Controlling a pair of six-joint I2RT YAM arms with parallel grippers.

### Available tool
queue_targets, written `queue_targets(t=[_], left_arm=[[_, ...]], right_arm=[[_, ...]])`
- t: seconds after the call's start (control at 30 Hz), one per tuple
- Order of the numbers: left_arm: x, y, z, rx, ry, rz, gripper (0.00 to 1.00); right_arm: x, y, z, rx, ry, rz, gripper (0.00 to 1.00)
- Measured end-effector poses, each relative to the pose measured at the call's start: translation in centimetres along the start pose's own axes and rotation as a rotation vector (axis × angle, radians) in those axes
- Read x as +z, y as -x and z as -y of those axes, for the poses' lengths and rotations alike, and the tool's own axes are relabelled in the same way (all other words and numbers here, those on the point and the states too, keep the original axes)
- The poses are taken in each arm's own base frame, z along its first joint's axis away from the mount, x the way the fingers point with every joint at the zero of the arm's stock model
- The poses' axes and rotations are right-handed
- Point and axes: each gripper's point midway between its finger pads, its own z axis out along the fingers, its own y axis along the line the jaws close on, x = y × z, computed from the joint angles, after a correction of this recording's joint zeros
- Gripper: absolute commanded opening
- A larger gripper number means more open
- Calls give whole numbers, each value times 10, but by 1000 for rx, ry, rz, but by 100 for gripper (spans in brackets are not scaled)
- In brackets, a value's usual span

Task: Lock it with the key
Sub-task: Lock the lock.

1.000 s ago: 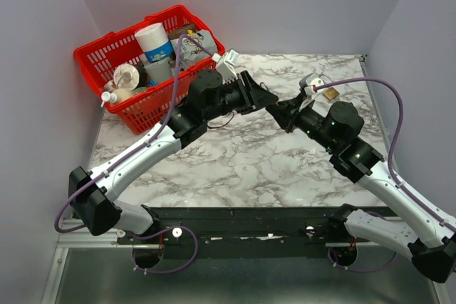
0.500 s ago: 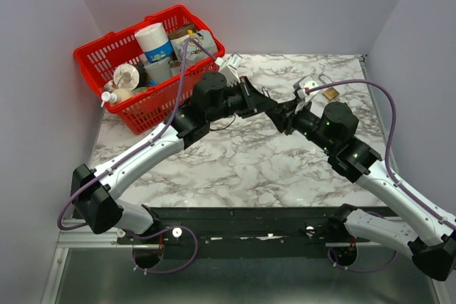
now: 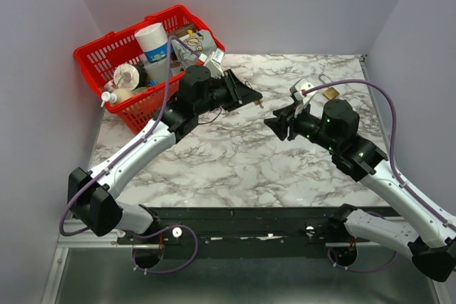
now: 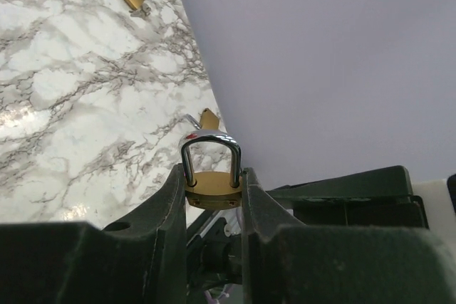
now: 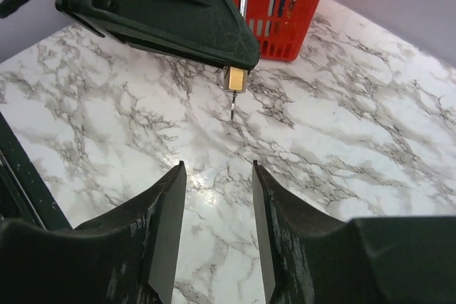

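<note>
Both claws have drawn apart since a second ago, when their tips met over the middle of the table (image 3: 235, 165); the left claw (image 3: 251, 97) has pulled back toward the basket (image 3: 121, 31), and the right claw (image 3: 278, 126) has shifted slightly toward the front, with bare marble between them; the left claw is clamped on the padlock (image 4: 212, 190), its two fingers pressing the sides of the body, held in the air above the table; the padlock has a small brass body and a bright steel shackle arching above the fingers, both legs seated in the body; from the right wrist view the brass underside (image 5: 235, 78) shows just past the left claw's tip, with what looks like a thin key (image 5: 232, 108) sticking straight down out of it; the right claw (image 5: 217, 170) stands parted and holds nothing, its fingers (image 5: 169, 218) framing only marble; a spare lock (image 3: 330, 93) lies on the table at the far right, beyond the right arm.
</note>
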Motion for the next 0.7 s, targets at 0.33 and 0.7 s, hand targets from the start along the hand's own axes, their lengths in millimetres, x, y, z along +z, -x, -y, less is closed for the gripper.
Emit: queue_targets(t=[0.33, 0.7], left_arm=[[-5, -7, 7, -18, -39, -22, 0], [-3, -17, 6, -25, -38, -44, 0]], right_arm=[[11, 10, 1, -65, 28, -4, 37], [24, 6, 1, -94, 51, -29, 19]])
